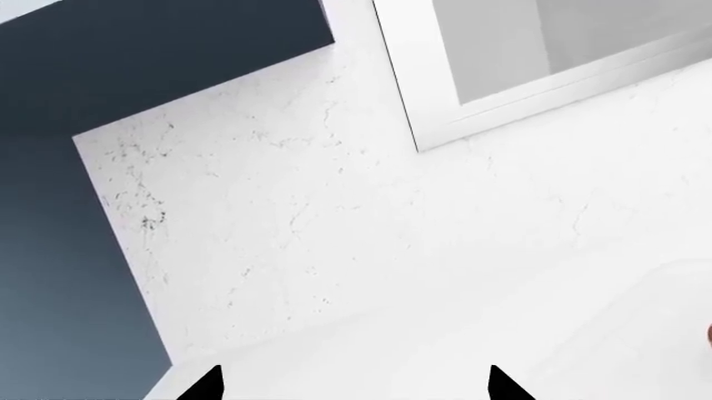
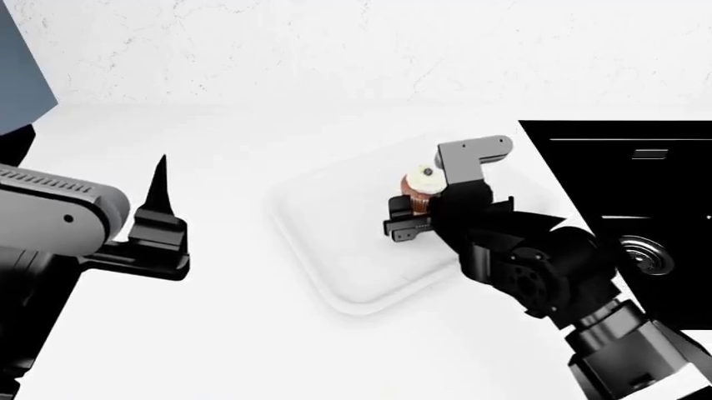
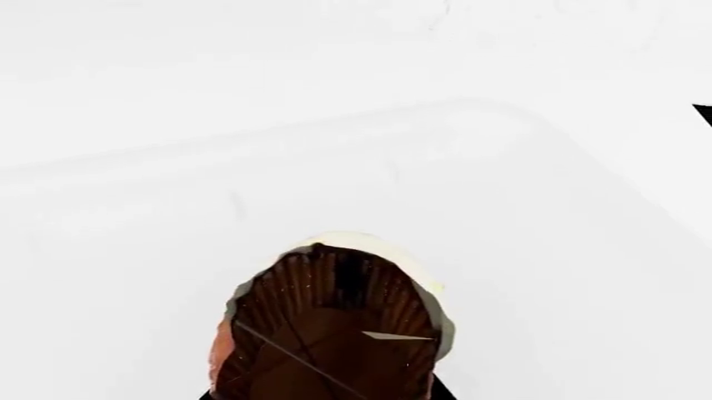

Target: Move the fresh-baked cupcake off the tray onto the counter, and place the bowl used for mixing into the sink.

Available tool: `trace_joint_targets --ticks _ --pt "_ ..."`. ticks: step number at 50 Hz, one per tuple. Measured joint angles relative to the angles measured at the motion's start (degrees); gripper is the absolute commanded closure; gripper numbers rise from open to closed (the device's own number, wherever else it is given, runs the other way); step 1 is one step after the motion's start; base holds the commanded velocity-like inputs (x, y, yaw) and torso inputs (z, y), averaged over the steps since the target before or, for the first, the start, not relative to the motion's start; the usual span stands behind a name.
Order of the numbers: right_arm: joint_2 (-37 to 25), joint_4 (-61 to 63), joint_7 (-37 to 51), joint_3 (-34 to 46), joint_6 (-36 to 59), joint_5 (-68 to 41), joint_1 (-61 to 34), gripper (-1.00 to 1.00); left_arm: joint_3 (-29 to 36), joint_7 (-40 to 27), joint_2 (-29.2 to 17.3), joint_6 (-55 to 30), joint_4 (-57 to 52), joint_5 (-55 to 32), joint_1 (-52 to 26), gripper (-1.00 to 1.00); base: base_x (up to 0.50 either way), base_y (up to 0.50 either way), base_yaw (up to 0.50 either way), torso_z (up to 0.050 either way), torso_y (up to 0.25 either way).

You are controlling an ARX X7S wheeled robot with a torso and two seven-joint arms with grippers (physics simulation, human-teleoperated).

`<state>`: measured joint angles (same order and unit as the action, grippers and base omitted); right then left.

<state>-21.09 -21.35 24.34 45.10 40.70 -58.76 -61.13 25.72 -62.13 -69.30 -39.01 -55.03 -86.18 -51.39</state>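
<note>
The cupcake [image 2: 421, 185], with a brown ridged base and white frosting, is over the white tray [image 2: 323, 250] on the white counter [image 2: 223, 333]. My right gripper [image 2: 406, 218] is shut on the cupcake's base. In the right wrist view the tilted cupcake [image 3: 333, 317] fills the space between the jaws, with the tray [image 3: 501, 208] below it. My left gripper [image 2: 162, 200] is open and empty above the counter, left of the tray; its fingertips [image 1: 212, 385] stand wide apart. The black sink [image 2: 623, 167] is at the right. The bowl is out of view.
A round metal drain [image 2: 649, 254] shows in the sink basin. A speckled white wall [image 2: 333, 50] runs behind the counter. A dark blue-grey panel [image 2: 22, 75] stands at the far left. A white framed window [image 1: 445, 108] shows in the left wrist view.
</note>
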Motion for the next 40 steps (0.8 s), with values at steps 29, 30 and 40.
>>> trace_joint_targets --ticks 29,30,40 --pt "-6.04 16.62 7.77 -3.23 7.07 -7.18 -2.6 1.0 0.18 -0.39 0.68 -1.15 0.34 -1.0 -1.36 -1.0 0.0 0.0 0.0 0.0 0.0" --pt "-6.24 17.24 8.1 -3.38 7.41 -7.55 -2.75 1.0 0.13 -0.38 0.59 -1.09 0.32 -1.01 -1.31 -1.0 0.0 0.0 0.0 0.0 0.0" --pt "-8.8 23.83 11.94 -5.08 10.6 -11.72 -3.35 1.0 0.0 -0.6 0.36 -1.35 0.29 -1.37 -1.61 -1.0 0.0 0.0 0.0 0.0 0.0"
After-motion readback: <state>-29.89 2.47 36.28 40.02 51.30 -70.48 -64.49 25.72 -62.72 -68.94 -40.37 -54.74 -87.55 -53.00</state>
